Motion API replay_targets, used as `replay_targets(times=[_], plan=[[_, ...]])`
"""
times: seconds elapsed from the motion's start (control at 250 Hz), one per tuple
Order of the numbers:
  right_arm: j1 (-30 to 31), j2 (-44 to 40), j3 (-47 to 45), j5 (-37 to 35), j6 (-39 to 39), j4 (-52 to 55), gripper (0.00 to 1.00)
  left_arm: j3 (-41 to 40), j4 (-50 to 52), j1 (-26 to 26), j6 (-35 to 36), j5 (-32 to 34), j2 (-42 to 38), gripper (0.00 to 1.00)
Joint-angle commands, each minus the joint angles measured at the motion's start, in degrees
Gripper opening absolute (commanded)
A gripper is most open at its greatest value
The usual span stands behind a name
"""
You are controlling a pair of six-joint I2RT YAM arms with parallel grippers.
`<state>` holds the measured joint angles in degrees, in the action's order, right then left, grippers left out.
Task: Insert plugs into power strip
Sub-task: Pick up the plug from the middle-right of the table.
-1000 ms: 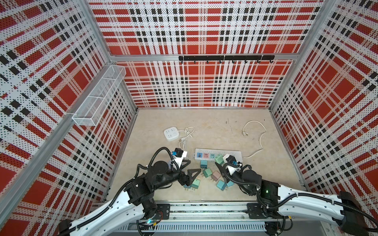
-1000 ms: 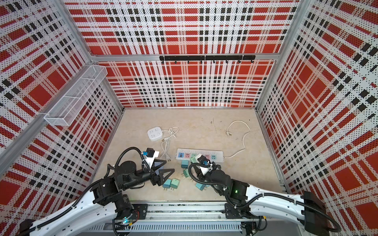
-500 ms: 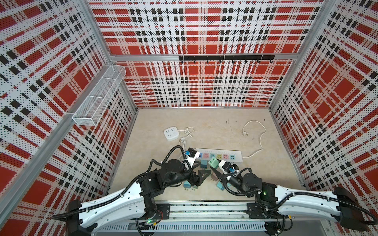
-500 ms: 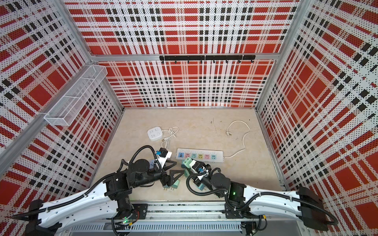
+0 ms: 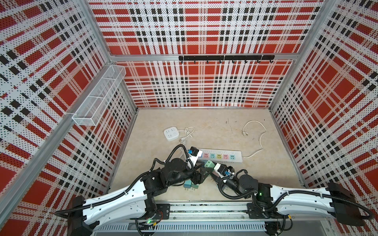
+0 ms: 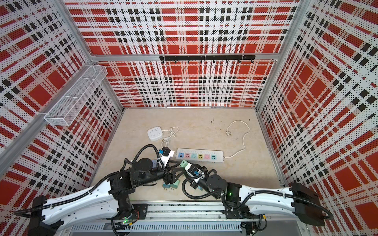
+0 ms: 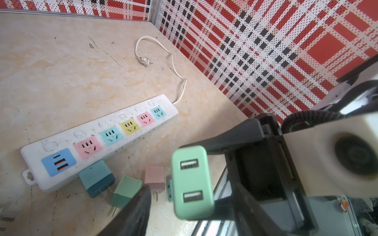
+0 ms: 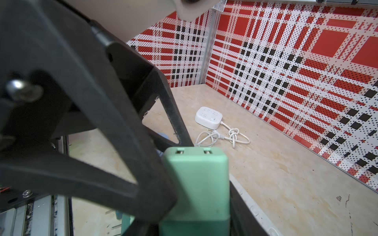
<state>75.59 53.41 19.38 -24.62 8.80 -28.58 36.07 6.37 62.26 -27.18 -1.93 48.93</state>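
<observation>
left wrist view, mint plug (image 7: 192, 181) pinched in right end effector (image 7: 202, 179), left end effector (image 5: 204, 171) part-open beside it

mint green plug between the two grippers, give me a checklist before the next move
1. Right gripper shut on the mint green plug: ok, clamped at both ends in the left wrist view.
2. Left gripper gripping the plug: not ok; a gap shows between the plug and each of its fingers.
3. Plug's prongs facing a usable way: cannot tell, they are hidden.
4. Sockets on the power strip free: ok, all five coloured sockets are empty.
5. Strip's near edge clear: not ok, a teal plug lies against it by the USB end.
</observation>
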Motion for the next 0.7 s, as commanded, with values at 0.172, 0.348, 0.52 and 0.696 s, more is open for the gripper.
replay_targets(times=[0.172, 0.348, 0.52, 0.696], plan=[[1.0, 1.1, 1.6, 0.2, 1.3, -5.5, 0.17, 2.0, -3.1, 0.9, -0.9, -0.5, 1.7, 0.52], [1.8, 2.0, 2.0, -0.5, 1.5, -5.8, 0.17, 1.8, -3.8, 0.8, -1.0, -0.8, 2.4, 0.44], [1.9, 2.2, 1.3, -0.5, 1.2, -7.7, 0.32, 1.5, -4.6, 0.8, -0.5, 0.0, 2.2, 0.20], [1.9, 1.5, 0.5, -4.7, -0.7, -7.1, 0.81, 0.7, -5.4, 0.0, 0.3, 1.0, 2.0, 0.07]])
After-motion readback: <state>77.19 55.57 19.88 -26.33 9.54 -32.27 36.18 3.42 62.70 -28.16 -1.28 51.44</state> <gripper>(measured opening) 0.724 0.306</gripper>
